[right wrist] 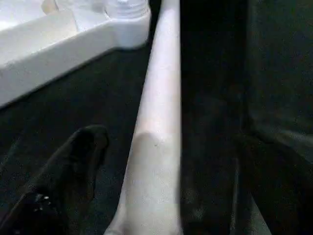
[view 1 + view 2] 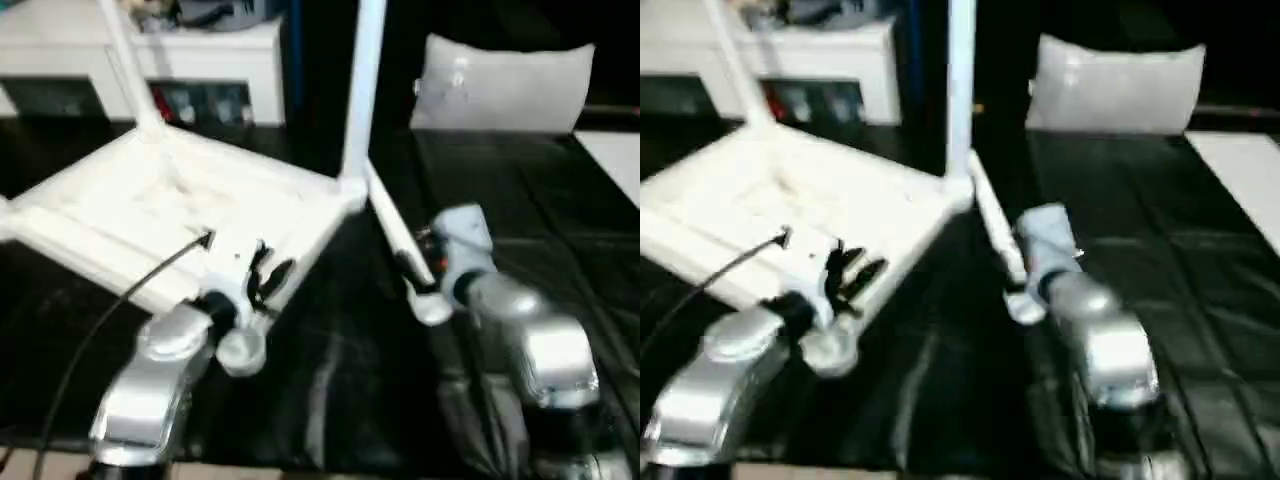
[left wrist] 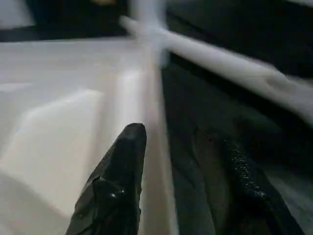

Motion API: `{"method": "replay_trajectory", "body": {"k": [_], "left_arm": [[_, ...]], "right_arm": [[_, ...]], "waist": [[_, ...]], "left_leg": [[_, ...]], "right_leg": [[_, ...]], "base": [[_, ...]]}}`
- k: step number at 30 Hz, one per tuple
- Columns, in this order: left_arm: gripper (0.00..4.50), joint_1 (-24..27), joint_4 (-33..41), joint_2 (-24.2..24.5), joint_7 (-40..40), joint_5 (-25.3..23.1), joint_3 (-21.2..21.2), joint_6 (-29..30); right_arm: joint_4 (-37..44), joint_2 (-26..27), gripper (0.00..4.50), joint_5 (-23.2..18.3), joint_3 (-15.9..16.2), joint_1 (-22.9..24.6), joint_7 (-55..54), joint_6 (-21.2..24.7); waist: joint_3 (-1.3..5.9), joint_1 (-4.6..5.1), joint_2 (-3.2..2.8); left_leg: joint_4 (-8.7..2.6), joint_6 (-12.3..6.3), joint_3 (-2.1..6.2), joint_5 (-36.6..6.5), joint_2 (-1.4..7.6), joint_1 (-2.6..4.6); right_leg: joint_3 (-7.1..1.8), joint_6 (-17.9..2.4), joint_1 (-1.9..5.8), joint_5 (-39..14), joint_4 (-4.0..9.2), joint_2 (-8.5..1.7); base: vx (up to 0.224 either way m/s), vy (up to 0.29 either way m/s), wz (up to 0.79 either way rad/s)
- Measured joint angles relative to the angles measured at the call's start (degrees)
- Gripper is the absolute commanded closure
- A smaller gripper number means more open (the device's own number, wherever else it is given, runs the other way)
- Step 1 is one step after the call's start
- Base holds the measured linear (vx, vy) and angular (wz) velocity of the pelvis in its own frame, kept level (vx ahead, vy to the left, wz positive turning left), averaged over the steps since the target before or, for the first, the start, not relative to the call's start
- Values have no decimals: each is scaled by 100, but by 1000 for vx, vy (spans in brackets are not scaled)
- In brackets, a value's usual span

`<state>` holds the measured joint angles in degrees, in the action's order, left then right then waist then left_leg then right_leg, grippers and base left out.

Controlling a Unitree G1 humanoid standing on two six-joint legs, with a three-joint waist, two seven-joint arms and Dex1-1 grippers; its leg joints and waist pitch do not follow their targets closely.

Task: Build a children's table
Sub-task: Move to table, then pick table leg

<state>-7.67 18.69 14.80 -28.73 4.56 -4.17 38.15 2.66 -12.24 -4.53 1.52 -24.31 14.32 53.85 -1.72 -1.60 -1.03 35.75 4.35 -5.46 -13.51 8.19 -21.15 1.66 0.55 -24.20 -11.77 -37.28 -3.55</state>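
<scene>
Right wrist view: my right pincer (image 1: pixel 161 196) stands open around a loose leg (image 1: pixel 159 122). At ten o'clock, my open left pincer (image 3: pixel 181 181) straddles the tabletop (image 2: pixel 150 200) rim; closing the right one off-centre could roll the leg away.

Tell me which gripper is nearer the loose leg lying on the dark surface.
Right. The right gripper straddles the loose leg, one finger on each side near its end. The left gripper sits at the near edge of the upturned tabletop, off to the leg's left.
</scene>
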Motion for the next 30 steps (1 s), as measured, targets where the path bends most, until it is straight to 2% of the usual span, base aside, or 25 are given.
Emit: {"method": "replay_trajectory", "body": {"k": [1, 2, 4, 6, 8, 11, 14, 17, 22, 23, 25, 26, 28, 30], "left_arm": [[245, -14, 42, 91, -119, 30, -28, 59], [245, -12, 96, 121, -229, 39, -36, 127], [245, -78, 142, 254, -402, 138, -130, 342], [245, -163, 269, 363, -584, 275, -153, 581], [245, -326, 463, 608, -868, 519, -291, 947], [245, -430, 668, 778, -1113, 745, -418, 1181], [245, -434, 727, 871, -1233, 829, -464, 1307], [230, -515, 760, 970, -1331, 915, -480, 1482], [230, -599, 876, 1092, -1342, 996, -488, 1640], [230, -609, 898, 1125, -1339, 1043, -488, 1671], [230, -611, 911, 1129, -1336, 1055, -489, 1683], [230, -612, 911, 1132, -1334, 1056, -489, 1685], [230, -614, 911, 1156, -1329, 1056, -494, 1698], [230, -614, 911, 1156, -1323, 1056, -495, 1706]], "right_arm": [[-158, -23, 0, -26, -3, -154, 37, 61], [-302, -28, 0, -54, -7, -290, 75, 83], [-794, -31, 0, -90, -2, -595, 122, 118], [-1337, -30, 0, -96, -14, -892, 141, 80], [-2433, -63, 0, -129, -114, -1492, 303, -107], [-3252, -203, 0, -51, -107, -1953, 528, -386], [-3786, -283, 0, -4, -18, -2167, 769, -487], [-4471, -315, 34, 22, 139, -2392, 1040, -484], [-5308, -323, 71, 42, 177, -2757, 1412, -555], [-5439, -328, 86, 42, 128, -2812, 1474, -629], [-5541, -330, 86, 42, 111, -2873, 1506, -715], [-5583, -330, 107, 42, 111, -2906, 1517, -736], [-5740, -331, 113, 41, 111, -3001, 1552, -838], [-5822, -332, 139, 42, 109, -3025, 1570, -925]], "waist": [[-21, -8, -33], [-53, -17, -60], [-89, -18, -66], [-105, -30, -69], [-133, -18, -79], [-141, -5, -84], [-147, -1, -71], [-170, -5, -33], [-175, -16, -31], [-175, -18, -31], [-175, -20, -30], [-175, -21, -30], [-174, -31, -29], [-174, -39, -29]], "left_leg": [[-8, 52, 15, 2, 53, 12], [-10, 85, -9, 12, 97, 31], [-6, 88, -94, 14, 139, 113], [-4, 88, -117, 14, 146, 112], [0, 88, -118, 14, 159, 104], [-3, 88, -126, 14, 164, 99], [-2, 87, -132, 15, 167, 81], [-3, 102, -145, 52, 181, 65], [-8, 93, -147, 141, 198, 47], [-8, 93, -148, 141, 203, 36], [-9, 92, -150, 140, 206, 24], [-11, 92, -153, 140, 207, 14], [-13, 90, -160, 139, 210, -5], [-13, 87, -165, 137, 213, -4]], "right_leg": [[36, -79, 46, 23, 71, 22], [65, -105, 98, 54, 120, 29], [58, -92, 135, 49, 122, 16], [59, -88, 142, 46, 133, 7], [67, -89, 130, 46, 146, 0], [68, -95, 131, 50, 165, 0], [70, -120, 132, 65, 161, 1], [87, -149, 110, 94, 141, 7], [101, -153, 87, 148, 118, 12], [105, -178, 82, 162, 118, 14], [106, -176, 72, 161, 119, 15], [108, -175, 64, 160, 122, 15], [108, -176, 42, 159, 123, 15], [108, -177, 40, 159, 123, 16]], "base": [[-77, -48, -10], [-96, -29, 3], [-88, -8, 5], [-88, 1, 2], [-87, -1, 1], [-47, 5, -4], [0, 0, 0], [0, 0, 0], [0, 0, 0], [0, 0, 0], [0, 0, 0], [0, 0, 0], [0, 0, 0], [0, 0, 0]]}}
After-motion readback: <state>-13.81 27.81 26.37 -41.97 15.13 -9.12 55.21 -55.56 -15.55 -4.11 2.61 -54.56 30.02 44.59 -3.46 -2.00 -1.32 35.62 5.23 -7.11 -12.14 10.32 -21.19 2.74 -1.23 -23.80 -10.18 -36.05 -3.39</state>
